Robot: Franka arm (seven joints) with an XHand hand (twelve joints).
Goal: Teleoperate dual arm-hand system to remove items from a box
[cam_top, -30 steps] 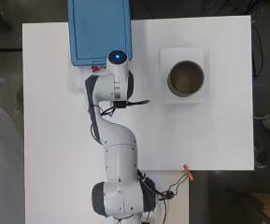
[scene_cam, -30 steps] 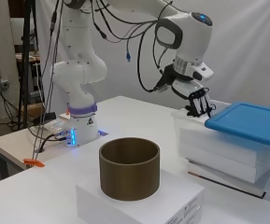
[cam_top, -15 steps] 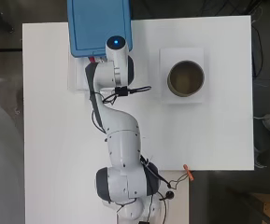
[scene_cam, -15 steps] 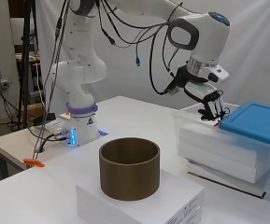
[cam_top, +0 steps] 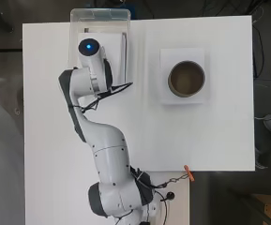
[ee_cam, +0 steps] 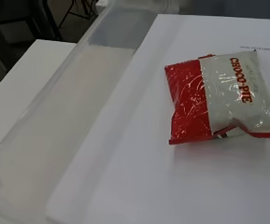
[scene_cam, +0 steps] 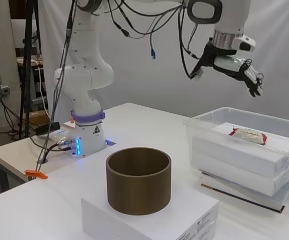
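**Hand poised over open box, snack packet not yet grasped**

Step in hand: the approach to the pick. The hand (scene_cam: pixel 235 67) hangs in the air above the clear plastic box (scene_cam: pixel 219 125), empty, fingers stretched out and relaxed, touching nothing. The box has no lid on it. The snack packet (scene_cam: pixel 247 135), red and white, lies flat on the top white carton (scene_cam: pixel 244 150) inside the box, well below the hand.

Next move, as I judge it: lower the hand straight into the box, clear of the near wall, then curl fingers and thumb round the packet. The packet is thin and lies flat on a smooth surface, so getting fingertips under an edge looks like the tricky bit; it may slide or crinkle instead of lifting. The brown round tub (scene_cam: pixel 138 179) on its white block (scene_cam: pixel 149 217), well apart from the box, could be the drop spot, but that is a guess.

View differences: in the overhead view the arm (cam_top: pixel 90 70) covers the packet and the hand, so only the box rim (cam_top: pixel 100 14) and the tub (cam_top: pixel 186 78) show. The side view alone shows the hand and its height over the box. The wrist view alone shows the packet (ee_cam: pixel 221 98) close up, with the translucent box wall (ee_cam: pixel 64 121) beside the carton; no hand in it.
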